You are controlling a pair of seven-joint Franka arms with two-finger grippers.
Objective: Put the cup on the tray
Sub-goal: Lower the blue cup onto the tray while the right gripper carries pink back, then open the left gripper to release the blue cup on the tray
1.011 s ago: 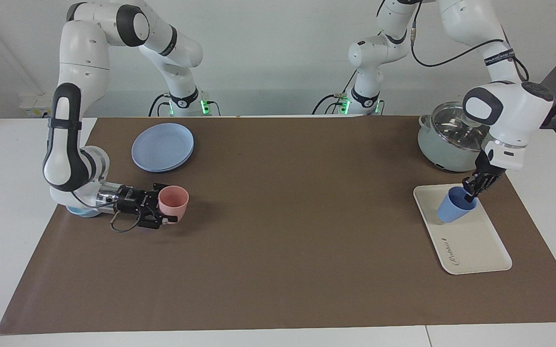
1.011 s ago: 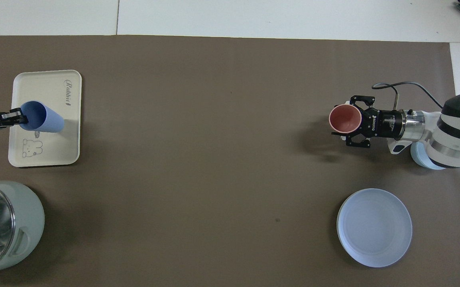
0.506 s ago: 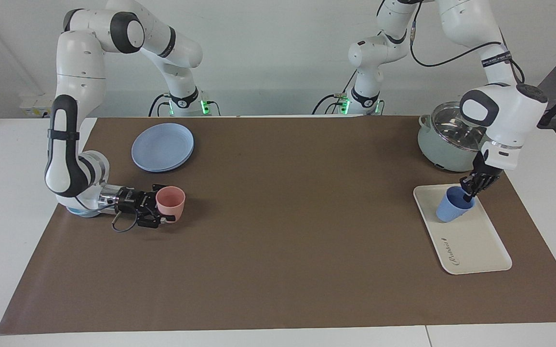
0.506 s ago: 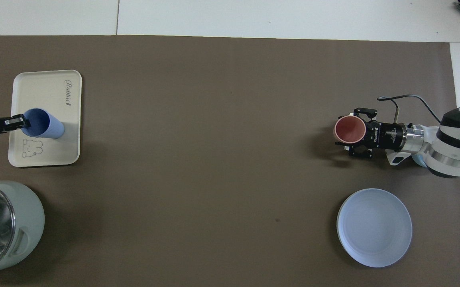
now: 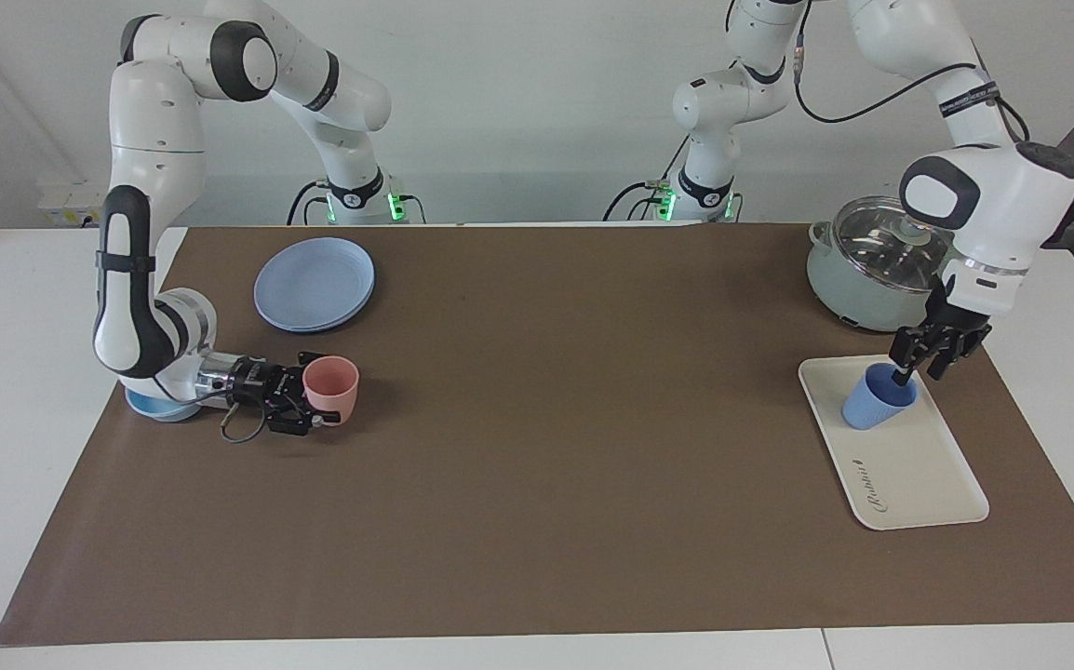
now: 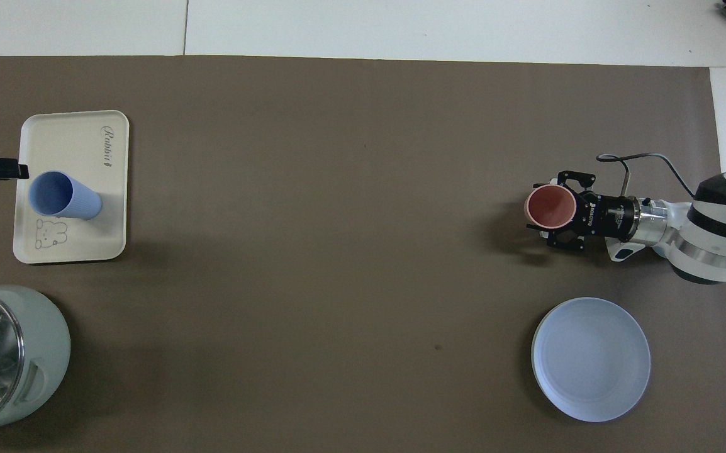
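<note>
With the cup (image 5: pixel 878 402) upright on the tray (image 5: pixel 919 484), my left gripper (image 5: pixel 920 368), fingers apart at its one o'clock rim in the facing view, can tip it if I retreat low, while the right gripper (image 5: pixel 306 416) waits clamped on the pink cup (image 5: pixel 332 383).

Robot lab (paired arms (image 5: pixel 155 233), tabletop)

One camera sits high across the tabletop (image 5: pixel 537 521) and looks back at the two robots from far off. The other hangs high over the robots' end and looks almost straight down. Both show the same brown mat (image 6: pixel 338 189), the tray (image 6: pixel 73 245) and the blue plate (image 6: pixel 591 358), turned halfway around.
</note>
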